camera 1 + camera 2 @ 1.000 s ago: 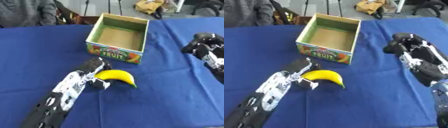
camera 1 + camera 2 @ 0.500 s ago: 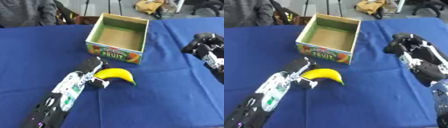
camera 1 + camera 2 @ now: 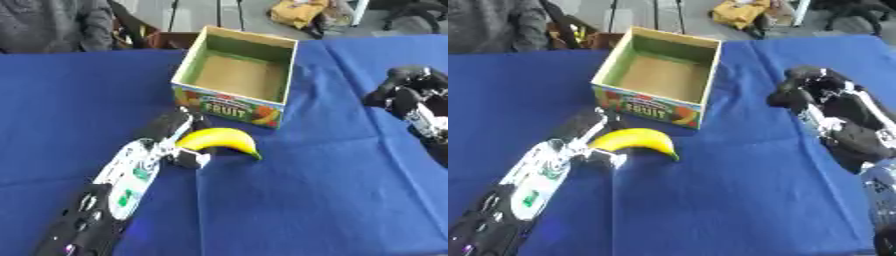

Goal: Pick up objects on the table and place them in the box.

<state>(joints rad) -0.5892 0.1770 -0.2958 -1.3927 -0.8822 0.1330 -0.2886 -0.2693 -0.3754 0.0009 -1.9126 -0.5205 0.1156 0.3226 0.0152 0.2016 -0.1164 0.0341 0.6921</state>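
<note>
Yellow banana (image 3: pixel 219 140) on blue table (image 3: pixel 306 200) just in front of open fruit box (image 3: pixel 234 76), left hand (image 3: pixel 175 131) curled round its near end — right hand (image 3: pixel 807 90) right of box, fingers curled, holding nothing

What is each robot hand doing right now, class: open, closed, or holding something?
Left robot hand: closed around the curved yellow banana.
Right robot hand: fingers curled, holding nothing.

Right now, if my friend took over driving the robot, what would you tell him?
Left hand: at the banana's left end, fingers curled around it, banana on the blue table.
Right hand: off to the right of the box, fingers curled, holding nothing.
Box: open and empty, just beyond the banana.
Done: nothing boxed yet.
Left: lift the banana and put it in the box.
</note>
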